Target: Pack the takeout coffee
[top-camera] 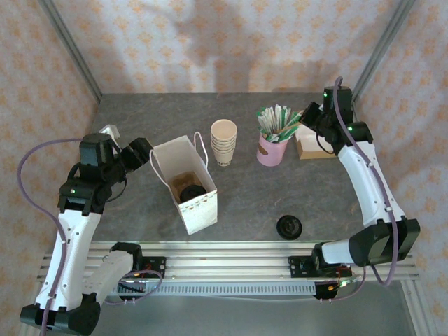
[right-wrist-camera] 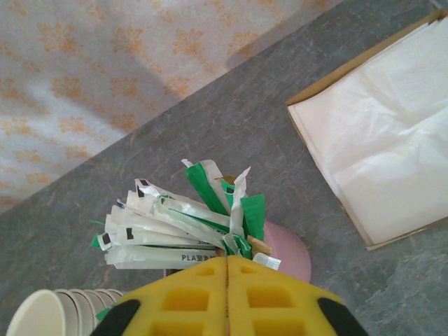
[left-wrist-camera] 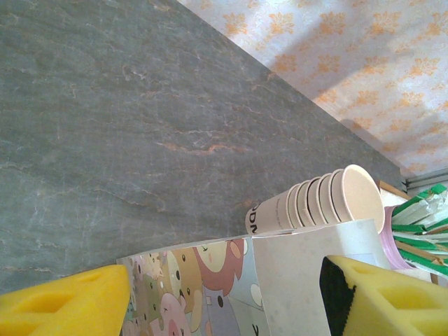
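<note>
One takeout coffee (top-camera: 190, 190) sits upright inside the white paper bag (top-camera: 199, 213), lid up. The left hand (top-camera: 145, 155), spread wide, straddles the bag's left wall; a careless pull there could tip bag and cup. The right hand (top-camera: 313, 115), pressed closed, hovers over the pink cup (top-camera: 271, 150) well right of the bag. Grey stone surface (top-camera: 252, 196); patterned walls behind the bag.

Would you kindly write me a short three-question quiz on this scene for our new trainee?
1. True or false: the takeout coffee sits inside the white paper bag.
2. What lies loose on the table near the right arm's base? A) a black lid B) a spoon C) a banana
3. Fill in: the right gripper is ___ above the pink cup.
Key: 1 true; 2 A; 3 shut.
</note>
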Tool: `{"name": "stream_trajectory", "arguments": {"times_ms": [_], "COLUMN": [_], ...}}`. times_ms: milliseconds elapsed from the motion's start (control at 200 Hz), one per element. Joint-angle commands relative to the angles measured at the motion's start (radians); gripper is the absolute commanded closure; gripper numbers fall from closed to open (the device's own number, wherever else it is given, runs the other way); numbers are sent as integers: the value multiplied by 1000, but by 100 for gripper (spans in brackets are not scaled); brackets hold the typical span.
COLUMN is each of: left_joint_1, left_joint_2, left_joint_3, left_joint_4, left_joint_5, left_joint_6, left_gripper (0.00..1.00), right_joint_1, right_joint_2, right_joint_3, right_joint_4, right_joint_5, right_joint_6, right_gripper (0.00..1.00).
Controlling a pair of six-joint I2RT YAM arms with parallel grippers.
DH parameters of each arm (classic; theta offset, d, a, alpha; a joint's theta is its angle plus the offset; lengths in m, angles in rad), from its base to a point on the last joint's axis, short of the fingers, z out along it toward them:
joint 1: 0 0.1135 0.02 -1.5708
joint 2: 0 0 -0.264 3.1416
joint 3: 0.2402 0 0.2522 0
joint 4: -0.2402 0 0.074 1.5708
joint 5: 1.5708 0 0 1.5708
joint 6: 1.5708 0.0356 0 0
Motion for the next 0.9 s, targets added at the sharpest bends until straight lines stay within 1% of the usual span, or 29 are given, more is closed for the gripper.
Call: {"name": "stream_trajectory", "arguments": {"times_ms": [0, 145, 225, 305, 330, 420, 505, 550, 636, 696, 756, 796, 896], "left_joint_1": [-9, -9, -9, -8, -8, -8, -9, -8, -8, -8, -9, -10, -10], "left_joint_2": [-16, -16, -15, -13, -13, -10, -14, -14, -17, -17, -17, -17, -19], "left_joint_3": [25, 26, 21, 16, 15, 15, 13, 12, 2, 2, 4, 5, 9], "left_joint_4": [-16, -16, -13, -6, -6, -5, -4, -4, 8, 9, 5, 4, -7], "left_joint_5": [-14, -18, -21, -24, -27, -30, -46, -52, -46, -45, -45, -47, -58], "left_joint_6": [2, 7, 5, 1, -2, -5, -5, -8, -17, -21, -22, -20, -15], "left_gripper": [27, 27, 27, 27, 27, 27, 27, 27, 27, 27, 27, 27, 27], "right_joint_1": [-9, -8, -6, -3, 0, 37, 141, 208, 383, 526, 657, 712, 801], "right_joint_2": [-61, -94, -128, -162, -198, -243, -260, -258, -224, -174, -89, -55, -24], "right_joint_3": [75, 177, 230, 281, 301, 374, 427, 436, 434, 463, 505, 521, 529], "right_joint_4": [-52, -146, -173, -178, -178, -177, -162, -150, -138, -165, -188, -178, -137], "right_joint_5": [31, 45, 31, -10, -27, -129, -192, -191, -147, -66, 21, 49, 77], "right_joint_6": [-54, -124, -148, -157, -160, -177, -193, -204, -273, -358, -445, -469, -525], "right_gripper": [100, 100, 100, 100, 100, 100, 100, 100, 100, 100, 100, 100, 100]}}
